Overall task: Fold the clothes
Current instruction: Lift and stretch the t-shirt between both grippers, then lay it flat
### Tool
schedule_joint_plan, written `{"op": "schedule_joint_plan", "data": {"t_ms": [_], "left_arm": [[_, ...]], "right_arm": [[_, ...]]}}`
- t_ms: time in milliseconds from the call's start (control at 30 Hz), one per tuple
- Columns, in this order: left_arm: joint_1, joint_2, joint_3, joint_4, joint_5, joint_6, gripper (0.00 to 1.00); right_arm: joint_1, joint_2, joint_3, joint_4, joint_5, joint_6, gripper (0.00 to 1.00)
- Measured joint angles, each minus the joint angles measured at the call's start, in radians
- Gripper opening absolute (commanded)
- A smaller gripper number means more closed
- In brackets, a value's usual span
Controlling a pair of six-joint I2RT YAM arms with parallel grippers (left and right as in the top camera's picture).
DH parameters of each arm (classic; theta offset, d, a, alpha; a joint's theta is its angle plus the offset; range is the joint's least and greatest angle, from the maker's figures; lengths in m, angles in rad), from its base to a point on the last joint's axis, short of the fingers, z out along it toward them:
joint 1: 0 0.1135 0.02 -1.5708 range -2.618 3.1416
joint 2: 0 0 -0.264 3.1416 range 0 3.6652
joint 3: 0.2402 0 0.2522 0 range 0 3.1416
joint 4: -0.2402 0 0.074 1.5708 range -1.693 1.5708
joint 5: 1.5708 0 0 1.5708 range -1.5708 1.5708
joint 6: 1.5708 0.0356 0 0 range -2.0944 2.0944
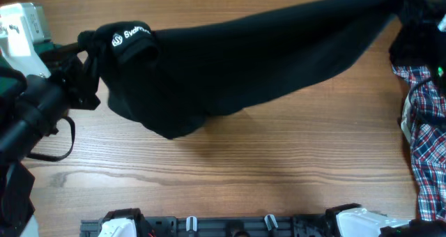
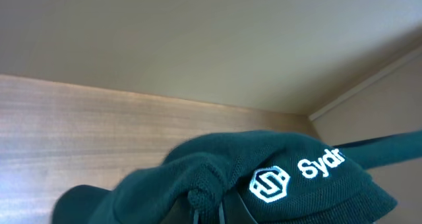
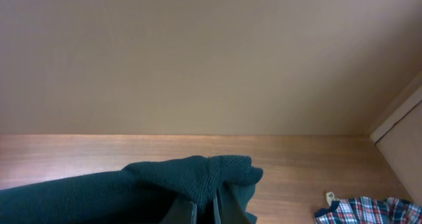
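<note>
Folding not begun: the black shirt (image 1: 265, 63) is stretched over the worktop (image 1: 244, 174), unfolded. Left gripper (image 1: 89, 52) and right gripper (image 3: 203, 209) each clamp a bunch of its fabric.

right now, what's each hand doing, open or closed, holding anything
left hand: closed, gripping the black shirt near its white logo
right hand: closed, gripping the black shirt at its other end
</note>
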Motion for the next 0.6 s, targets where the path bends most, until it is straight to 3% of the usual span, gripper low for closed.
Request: {"op": "schedule_joint_plan", "data": {"t_ms": [300,400,600], "left_arm": [[0.000,-0.107,0.063,-0.133,-0.048,-0.051,0.04],[0.000,-0.111,0.092,-0.218,-0.100,-0.054,0.04],[-0.001,-0.082,0.098,-0.376,-0.262,-0.059,0.04]], "right_arm": [[0.000,-0.042,0.000,-0.131,-0.007,0.148,0.04],[0.000,-0.062,0.004,-0.261,-0.012,0.213,0.04],[0.000,-0.073,0.003,-0.270,-0.100,0.246,0.04]]}}
